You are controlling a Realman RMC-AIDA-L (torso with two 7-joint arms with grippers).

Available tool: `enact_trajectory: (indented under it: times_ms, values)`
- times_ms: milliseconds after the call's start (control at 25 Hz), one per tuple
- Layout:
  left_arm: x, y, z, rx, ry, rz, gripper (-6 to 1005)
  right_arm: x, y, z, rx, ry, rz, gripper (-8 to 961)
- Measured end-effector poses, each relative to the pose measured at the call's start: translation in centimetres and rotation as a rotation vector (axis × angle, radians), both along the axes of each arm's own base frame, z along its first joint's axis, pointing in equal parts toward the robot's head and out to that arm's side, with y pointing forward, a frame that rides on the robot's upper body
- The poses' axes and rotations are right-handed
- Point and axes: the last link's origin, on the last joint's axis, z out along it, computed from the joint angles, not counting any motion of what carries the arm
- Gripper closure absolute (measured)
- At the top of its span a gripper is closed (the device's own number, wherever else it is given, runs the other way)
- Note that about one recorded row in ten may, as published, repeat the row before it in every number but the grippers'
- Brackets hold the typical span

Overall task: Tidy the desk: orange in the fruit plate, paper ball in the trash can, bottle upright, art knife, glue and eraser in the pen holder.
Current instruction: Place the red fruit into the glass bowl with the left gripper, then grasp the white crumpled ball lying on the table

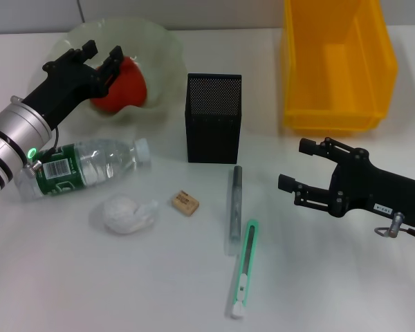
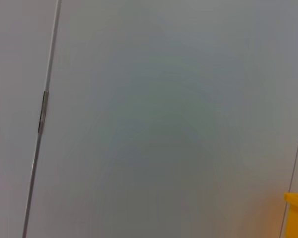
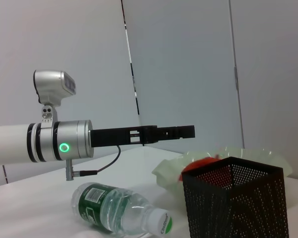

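From the head camera I see my left gripper (image 1: 102,55) over the plate (image 1: 159,48), fingers apart, the orange (image 1: 128,86) just below them. The bottle (image 1: 90,166) lies flat under that arm. My right gripper (image 1: 295,164) hovers fingers apart, the glue (image 1: 234,207) and knife (image 1: 243,270) just beyond its tips. Left wrist: mostly wall, and a corner of the yellow bin. Right wrist: holder (image 3: 236,203), bottle, orange in the plate.
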Motion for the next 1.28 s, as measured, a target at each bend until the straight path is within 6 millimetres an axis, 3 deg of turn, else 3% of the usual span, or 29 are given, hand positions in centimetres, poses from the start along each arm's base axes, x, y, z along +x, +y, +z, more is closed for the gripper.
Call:
enact_trajectory:
  times_ms: [440,640,960,1120,1200,1280]
  values:
    - [0.2,-0.3,0.2,0.007,-0.048,-0.007,282,0.0,0.0,0.1,0.001,-0.001,0.002,140]
    - [0.6,-1.6,1.0,-0.028,-0.164,-0.065,213,0.0,0.1,0.1,0.002,-0.002,0.005,140]
    - [2.6,-6.7,2.1,-0.243,-0.202,-0.391,213,-0.3,-0.1,0.6,-0.008,0.020,0.030,141]
    - [2.7,-7.8,2.0,-0.316,-0.173,-0.448,213,-0.5,-0.1,0.8,-0.017,0.020,0.048,141]
    - [2.2,-9.2,1.5,-0.479,-0.104,-0.501,213,-0.8,0.0,1.2,-0.032,0.025,0.062,141]
    - [1.9,-9.5,1.2,-0.530,-0.073,-0.503,212,-1.0,0.0,1.4,-0.054,0.027,0.072,141]
